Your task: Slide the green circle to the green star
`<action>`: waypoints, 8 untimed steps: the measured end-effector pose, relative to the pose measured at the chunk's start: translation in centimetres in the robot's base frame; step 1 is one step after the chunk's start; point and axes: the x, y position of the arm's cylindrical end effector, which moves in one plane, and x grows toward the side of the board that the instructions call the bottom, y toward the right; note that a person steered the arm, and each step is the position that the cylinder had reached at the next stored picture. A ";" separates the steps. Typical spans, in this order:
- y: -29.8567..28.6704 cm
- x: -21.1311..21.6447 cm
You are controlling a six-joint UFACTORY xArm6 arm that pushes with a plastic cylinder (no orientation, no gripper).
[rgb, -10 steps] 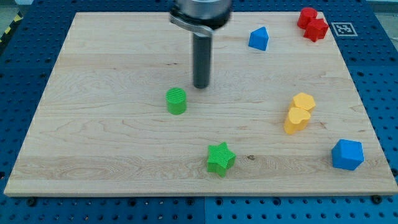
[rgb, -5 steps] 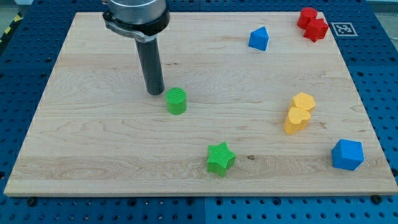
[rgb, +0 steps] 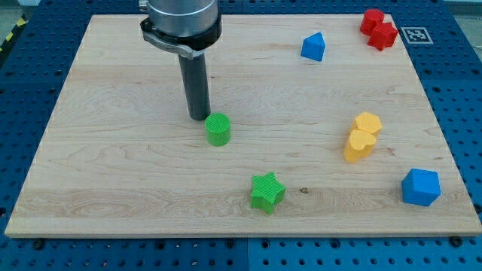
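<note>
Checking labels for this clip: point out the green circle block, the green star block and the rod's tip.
green circle block (rgb: 218, 129), camera view, top face.
green star block (rgb: 266, 190), camera view, centre of top.
my tip (rgb: 199, 117), camera view, rod's very end, at the circle's upper left.

Green circle (rgb: 218, 129) showing bright green with fine ribbed lines; green star (rgb: 266, 191) wearing same green, same ribbing. Rod appearing dark grey, my tip (rgb: 199, 118) looking near black. Two red blocks (rgb: 378, 29) glowing plain red. Blue block (rgb: 313, 47) at view's top and blue block (rgb: 419, 187) at view's bottom right showing plain blue. Two yellow blocks (rgb: 363, 135) showing orange-yellow. Board (rgb: 113, 150) showing pale wood with faint grain streaks. Blue perforated surround (rgb: 30, 90) showing dark dots; black-and-white marker (rgb: 416, 35) sitting at corner
</note>
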 end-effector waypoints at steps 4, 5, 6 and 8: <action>2.3 1.9; 3.4 3.1; 4.4 4.3; 7.0 6.6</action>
